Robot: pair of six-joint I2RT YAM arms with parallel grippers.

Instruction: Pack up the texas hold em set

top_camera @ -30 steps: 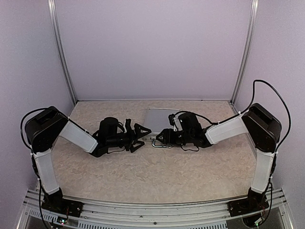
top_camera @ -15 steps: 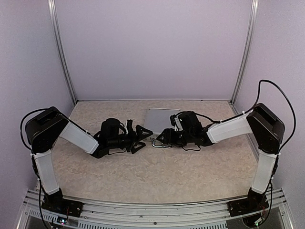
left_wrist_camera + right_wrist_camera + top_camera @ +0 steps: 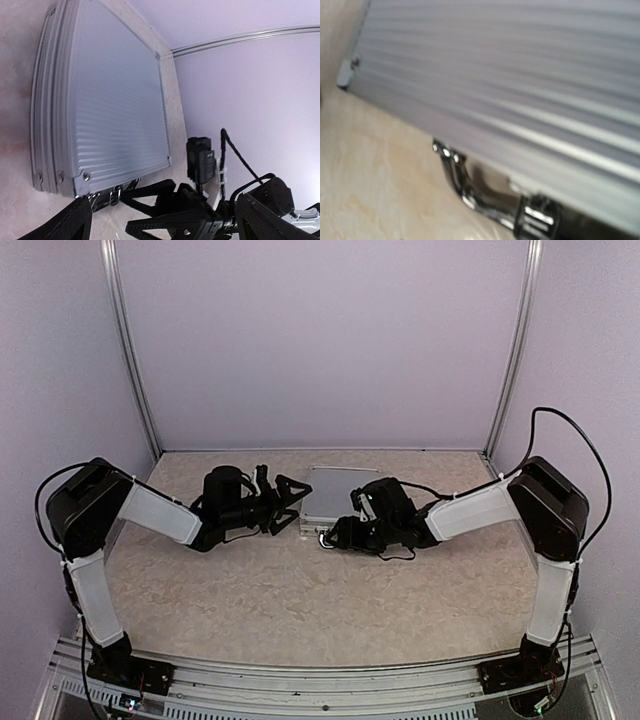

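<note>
The texas hold em set [image 3: 338, 490] is a ribbed silver case lying flat at the back middle of the table with its lid down, so its inside is hidden. In the left wrist view the case [image 3: 110, 100] fills the left half. In the blurred right wrist view the case [image 3: 520, 75] fills the top, with its chrome handle [image 3: 470, 195] along the front edge. My left gripper [image 3: 296, 505] is wide open at the case's left side with nothing between its fingers. My right gripper [image 3: 335, 533] sits at the handle [image 3: 325, 538]. The left wrist view shows the right gripper [image 3: 125, 210] with its fingers spread in a V beside the handle.
Beige marbled tabletop [image 3: 300, 600] lies in front of the arms. Purple walls and metal corner posts [image 3: 130, 350] enclose the back and sides. The right arm's cable [image 3: 580, 440] loops near the right wall.
My left gripper has moved back and slightly left, up to the case's left side. My right gripper has barely moved and its fingers have spread slightly.
</note>
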